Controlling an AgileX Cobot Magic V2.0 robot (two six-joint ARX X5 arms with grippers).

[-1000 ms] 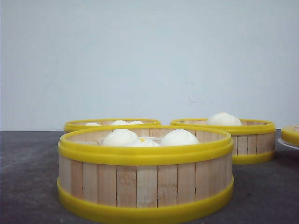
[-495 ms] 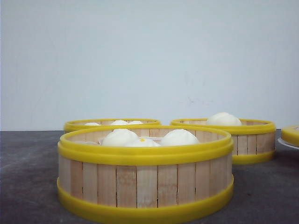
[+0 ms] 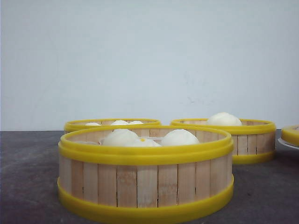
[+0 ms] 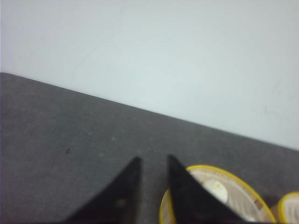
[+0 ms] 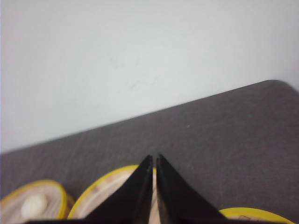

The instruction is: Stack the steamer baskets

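Baskets (image 3: 145, 179) below both hands (image 4: 152, 163) (image 5: 154, 158), untouched.

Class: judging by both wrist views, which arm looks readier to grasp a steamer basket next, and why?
Probably left: the left pincer shows a gap beside a steamer basket; the right pincer is nearly closed.

Front view low, close to steamer baskets (image 3: 145, 175); wrist views high, sharing them.
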